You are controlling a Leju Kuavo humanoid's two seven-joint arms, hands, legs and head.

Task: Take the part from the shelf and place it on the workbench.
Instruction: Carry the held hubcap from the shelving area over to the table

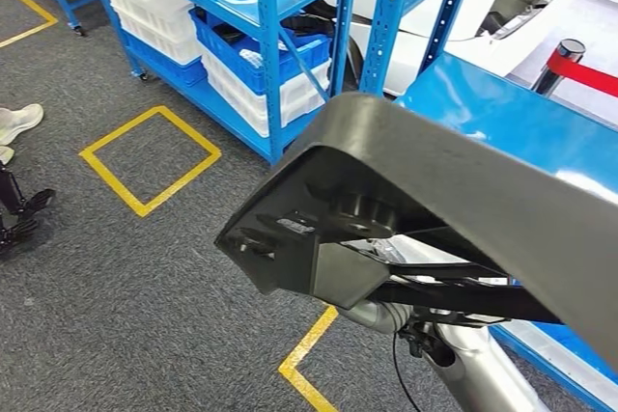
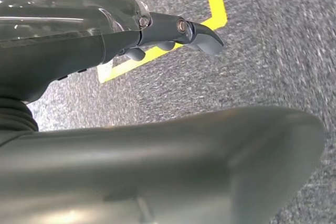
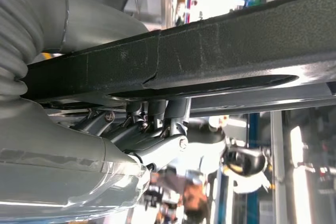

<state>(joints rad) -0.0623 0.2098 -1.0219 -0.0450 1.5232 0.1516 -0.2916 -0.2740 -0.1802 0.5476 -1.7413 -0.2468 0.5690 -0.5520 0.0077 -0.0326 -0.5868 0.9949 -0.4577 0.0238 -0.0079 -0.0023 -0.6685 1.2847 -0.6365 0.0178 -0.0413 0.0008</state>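
A long black plastic part [image 1: 437, 171] with a bracketed underside fills the middle and right of the head view, lifted above the carpet. My right hand [image 3: 158, 129] grips it: the dark fingers [image 3: 170, 145] curl against one face of the part [image 3: 222, 51] and the thumb [image 3: 91, 19] lies on the other. My silver right forearm [image 1: 473, 364] rises under the part. The left hand [image 2: 118, 35] hangs over the carpet, fingers [image 2: 198, 32] stretched out, thumb [image 2: 198, 161] apart, nothing in it. The blue workbench top [image 1: 510, 113] lies just beyond the part on the right.
A blue shelf rack [image 1: 269, 45] with white and blue bins [image 1: 240, 55] stands ahead to the left. Yellow floor lines [image 1: 150, 161] mark the grey carpet. A person's shoe [image 1: 18, 123] shows at the left edge. A red barrier rope [image 1: 583, 72] hangs at far right.
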